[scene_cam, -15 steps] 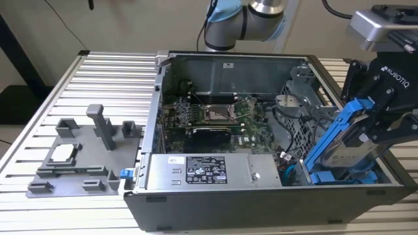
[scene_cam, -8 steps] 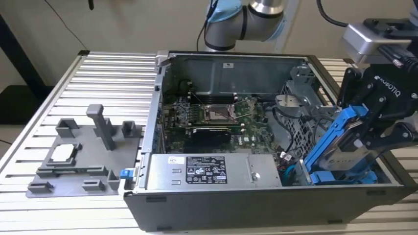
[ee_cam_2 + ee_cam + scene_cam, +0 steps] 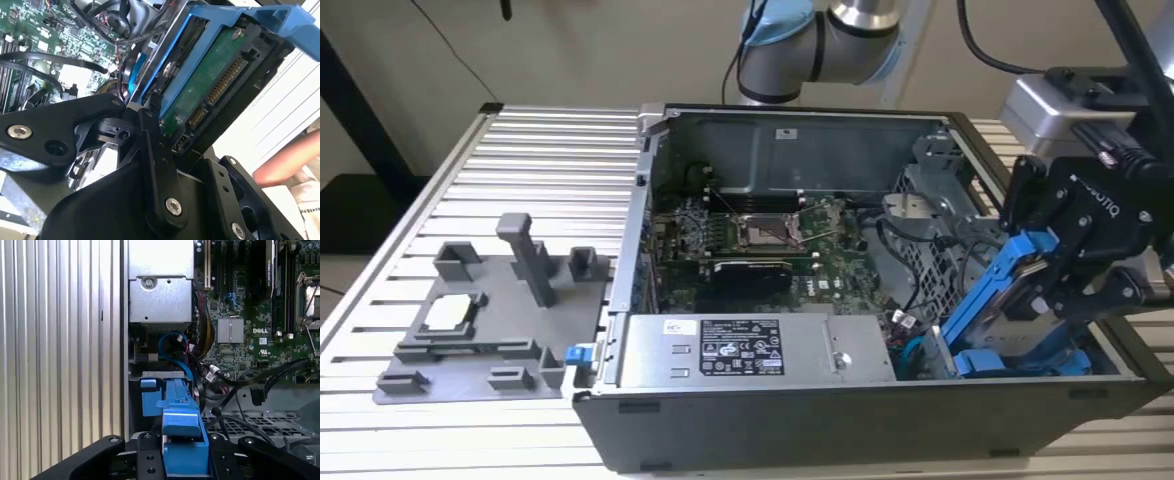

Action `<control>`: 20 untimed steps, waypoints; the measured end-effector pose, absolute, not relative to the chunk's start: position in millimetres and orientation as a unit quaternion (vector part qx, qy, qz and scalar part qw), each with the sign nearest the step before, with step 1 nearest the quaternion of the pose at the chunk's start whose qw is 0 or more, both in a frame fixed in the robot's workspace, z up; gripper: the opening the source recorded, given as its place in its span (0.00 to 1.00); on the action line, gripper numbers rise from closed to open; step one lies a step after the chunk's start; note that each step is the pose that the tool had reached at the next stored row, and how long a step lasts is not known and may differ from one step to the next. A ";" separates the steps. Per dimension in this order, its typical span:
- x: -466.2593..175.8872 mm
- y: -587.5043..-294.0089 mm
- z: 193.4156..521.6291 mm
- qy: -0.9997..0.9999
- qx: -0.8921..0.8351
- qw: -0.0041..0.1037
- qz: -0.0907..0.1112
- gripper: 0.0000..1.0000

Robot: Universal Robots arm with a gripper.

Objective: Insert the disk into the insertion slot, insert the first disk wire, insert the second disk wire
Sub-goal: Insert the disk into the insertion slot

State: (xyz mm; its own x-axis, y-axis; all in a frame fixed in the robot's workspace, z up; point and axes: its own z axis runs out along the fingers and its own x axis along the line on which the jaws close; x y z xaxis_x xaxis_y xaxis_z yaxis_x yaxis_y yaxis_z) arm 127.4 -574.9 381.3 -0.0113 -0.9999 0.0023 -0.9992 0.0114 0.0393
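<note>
My gripper (image 3: pixel 1067 285) is shut on the disk (image 3: pixel 994 285), a drive in a bright blue carrier. The disk hangs steeply tilted over the front corner of the open computer case on the exterior view's right. Its lower end reaches down into the insertion slot (image 3: pixel 947 335) beside the grey drive cage. The second wrist view shows the disk's green board and connectors (image 3: pixel 210 85) beside a black finger (image 3: pixel 150 150). The first wrist view has the blue carrier (image 3: pixel 180 425) between the fingers, pointing at the bay. A blue cable loop (image 3: pixel 172 342) and a black plug (image 3: pixel 256 395) lie loose nearby.
Another blue-fronted drive (image 3: pixel 150 397) sits low in the bay. The labelled power-supply box (image 3: pixel 747 350) lies along the case front, the motherboard (image 3: pixel 761 235) behind it. A grey fixture (image 3: pixel 494 320) stands on the ribbed table at the exterior view's left.
</note>
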 end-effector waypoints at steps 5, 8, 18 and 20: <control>127.4 -574.9 373.7 -0.711 0.703 0.015 -0.013 0.33; 127.4 -574.9 373.7 -0.711 0.703 0.015 -0.013 0.33; 127.4 -574.7 387.7 -0.711 0.703 0.015 -0.013 0.47; 127.5 -574.3 388.5 -0.711 0.703 0.014 -0.013 0.47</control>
